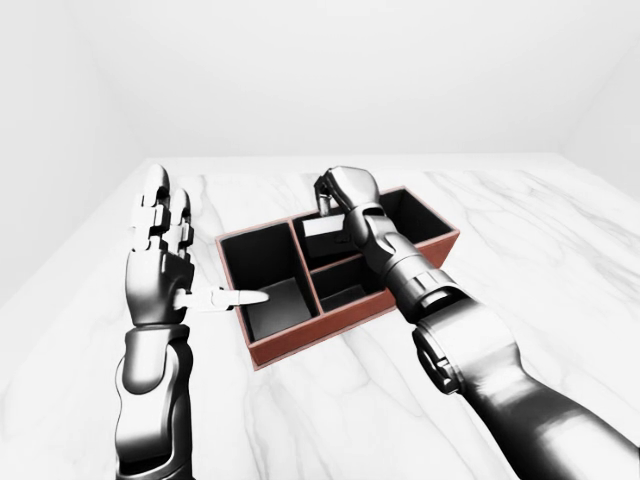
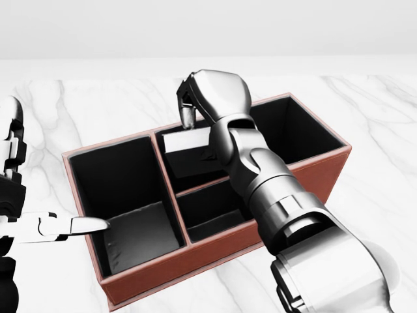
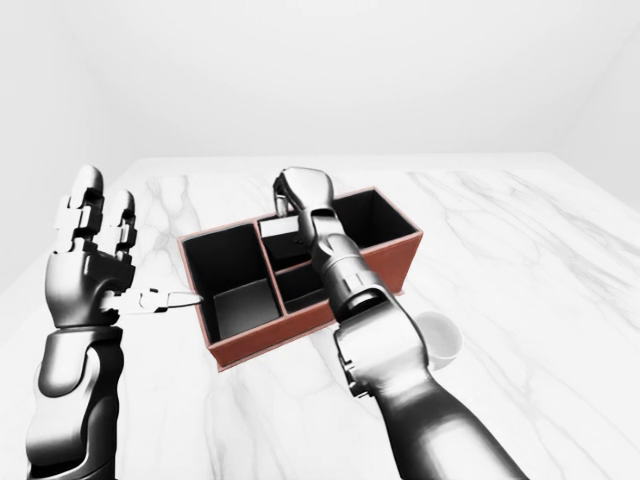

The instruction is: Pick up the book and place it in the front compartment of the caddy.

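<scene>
The red-brown caddy (image 2: 215, 252) with black compartments lies on the marble table. My right hand (image 2: 191, 124) is shut on the top edge of the book (image 2: 187, 141), a dark cover with a white page edge. The book hangs upright, its lower part dipping into the small middle compartment nearer the top of the head view. A second small compartment (image 2: 215, 212) lies just below it. My left hand (image 1: 190, 268) is open at the left of the caddy, fingers up and thumb pointing over the big left compartment (image 2: 130, 228), holding nothing.
A white cup (image 3: 440, 338) stands on the table to the right of the caddy, partly behind my right forearm in the right-eye view. The caddy's large right compartment (image 2: 296, 130) lies beyond my right wrist. White walls bound the marble table (image 1: 520, 230).
</scene>
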Motion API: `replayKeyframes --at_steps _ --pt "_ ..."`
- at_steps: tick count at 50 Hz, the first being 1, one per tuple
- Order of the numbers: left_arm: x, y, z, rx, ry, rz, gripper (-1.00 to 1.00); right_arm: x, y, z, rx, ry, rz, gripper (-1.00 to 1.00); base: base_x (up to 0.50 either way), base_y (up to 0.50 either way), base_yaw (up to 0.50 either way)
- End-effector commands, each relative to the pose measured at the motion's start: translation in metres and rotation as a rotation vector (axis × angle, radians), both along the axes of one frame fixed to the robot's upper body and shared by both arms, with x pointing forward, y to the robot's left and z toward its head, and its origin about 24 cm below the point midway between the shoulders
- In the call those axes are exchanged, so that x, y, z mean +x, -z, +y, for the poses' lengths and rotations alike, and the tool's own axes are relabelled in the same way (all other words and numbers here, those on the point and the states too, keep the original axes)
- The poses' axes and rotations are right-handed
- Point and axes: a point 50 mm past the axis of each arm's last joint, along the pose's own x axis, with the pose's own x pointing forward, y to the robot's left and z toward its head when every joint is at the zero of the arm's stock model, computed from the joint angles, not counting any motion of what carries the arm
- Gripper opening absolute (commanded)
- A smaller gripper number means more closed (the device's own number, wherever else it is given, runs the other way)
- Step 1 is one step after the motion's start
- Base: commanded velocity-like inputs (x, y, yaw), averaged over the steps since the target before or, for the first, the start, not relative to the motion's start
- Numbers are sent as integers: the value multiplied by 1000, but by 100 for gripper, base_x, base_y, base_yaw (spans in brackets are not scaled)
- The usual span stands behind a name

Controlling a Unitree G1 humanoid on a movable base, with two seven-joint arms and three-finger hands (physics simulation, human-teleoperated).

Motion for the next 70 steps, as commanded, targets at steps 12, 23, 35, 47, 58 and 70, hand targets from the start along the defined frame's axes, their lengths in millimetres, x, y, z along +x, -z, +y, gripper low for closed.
replayKeyframes --at_steps 12,23,35,47,58,70 --pt "0 0 0 -1 2 -1 100 0 -11 2 40 10 -57 -100 0 0 0" --pt "-1 -2 0 2 2 -11 100 0 -9 2 36 12 -67 -100 0 0 0" --pt "0 0 -1 0 3 -1 100 -1 -8 2 29 17 -88 -100 0 0 0" --pt "-1 -1 -1 0 4 -4 100 -2 -6 3 20 22 -113 -100 0 0 0" --pt "-1 0 -1 -2 4 -1 100 -6 1 8 11 16 -124 -100 0 0 0" --pt "-2 -1 -1 -3 6 -8 100 -9 10 12 -4 7 -115 -100 0 0 0"
